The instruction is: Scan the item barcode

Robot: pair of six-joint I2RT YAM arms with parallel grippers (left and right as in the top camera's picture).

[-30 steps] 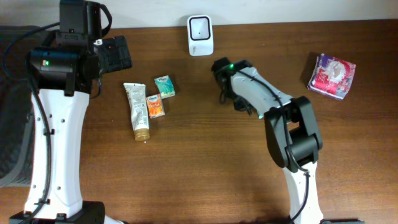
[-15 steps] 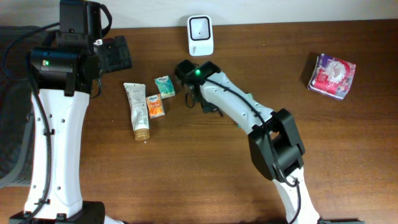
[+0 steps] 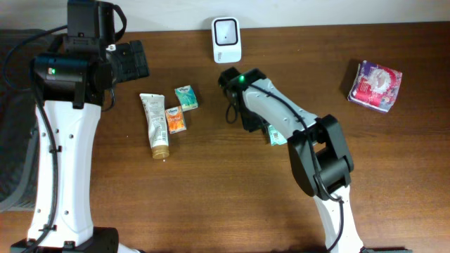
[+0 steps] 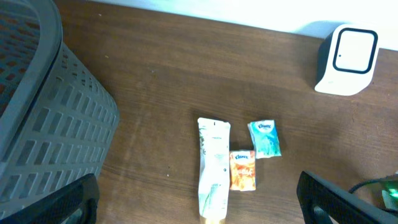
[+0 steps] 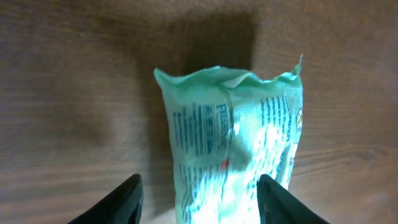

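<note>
Over table, right hand half-open, astride green packet

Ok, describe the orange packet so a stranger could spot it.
From the white scanner at the far edge of the table, look left and nearer to a cluster of three. The orange packet lies beside the white tube, next to the teal packet; it is the only orange one.

Kleenex on teal tissue pack, orange pack
</note>
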